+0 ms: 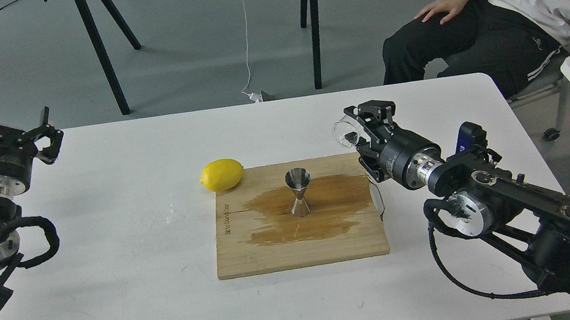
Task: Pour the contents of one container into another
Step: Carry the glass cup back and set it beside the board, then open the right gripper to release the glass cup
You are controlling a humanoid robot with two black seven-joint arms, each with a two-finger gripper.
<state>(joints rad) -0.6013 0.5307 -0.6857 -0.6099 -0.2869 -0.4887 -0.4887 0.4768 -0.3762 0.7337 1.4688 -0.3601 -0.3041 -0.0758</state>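
Nearest me, the wooden cutting board (301,245) carries a wet brown stain, small unreadable printing along its left edge, and the upright steel jigger (299,192). Right gripper (362,126) clasps the glass cup (345,133), tipped sideways above the table (116,289). Left gripper (6,126) hangs spread, unladen. A lemon (221,175) touches the board's corner.

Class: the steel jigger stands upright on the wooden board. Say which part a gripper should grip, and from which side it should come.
Grip the jigger at its narrow waist, coming in level from the robot's left. The cones flaring above and below would likely keep it from slipping, and that side is free; the right gripper is shut on the glass cup.
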